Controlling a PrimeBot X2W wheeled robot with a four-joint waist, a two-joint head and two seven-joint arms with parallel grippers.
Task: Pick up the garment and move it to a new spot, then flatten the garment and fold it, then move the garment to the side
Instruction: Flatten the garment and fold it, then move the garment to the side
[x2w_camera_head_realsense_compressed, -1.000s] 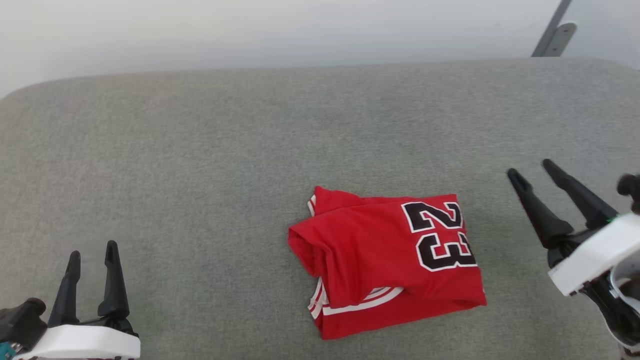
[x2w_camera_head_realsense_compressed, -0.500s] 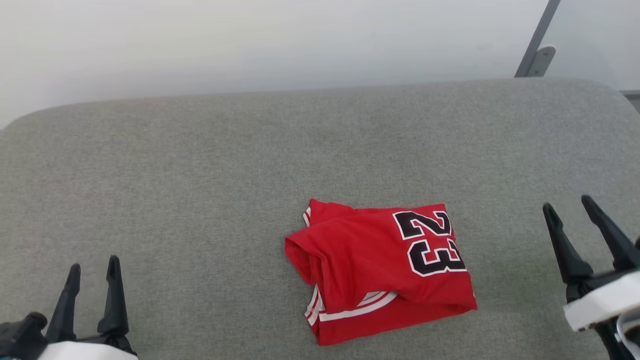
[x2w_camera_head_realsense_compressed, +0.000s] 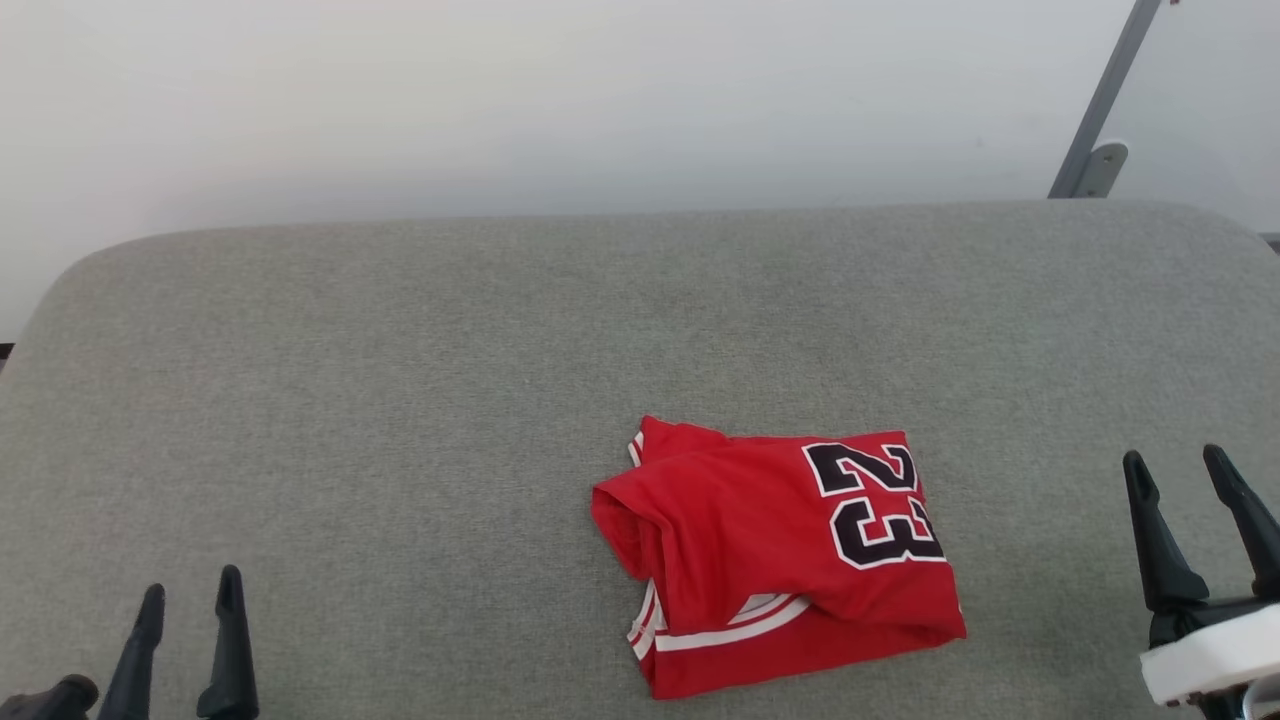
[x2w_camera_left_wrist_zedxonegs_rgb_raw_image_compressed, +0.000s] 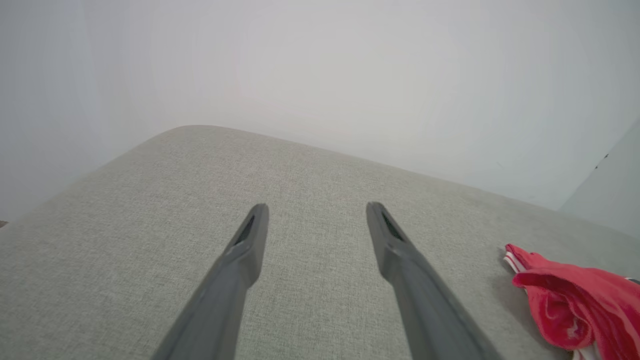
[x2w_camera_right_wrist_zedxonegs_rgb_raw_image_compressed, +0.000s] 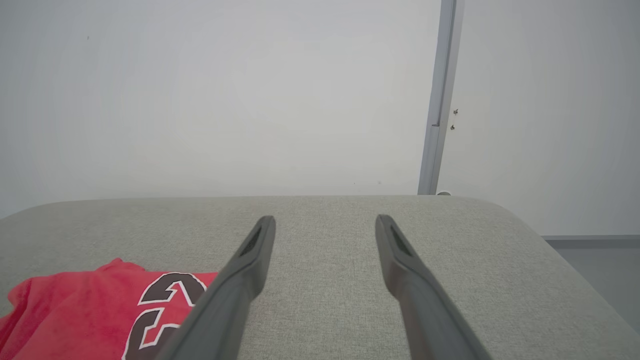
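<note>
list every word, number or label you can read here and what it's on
"23": black digits outlined in white, on the folded red jersey, lying sideways in the head view.
No other word, label or brand can be read.

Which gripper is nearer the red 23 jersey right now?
Right. The right gripper sits beside the jersey on its number-23 side, not touching; the left gripper is much farther off the opposite, bunched side.
</note>
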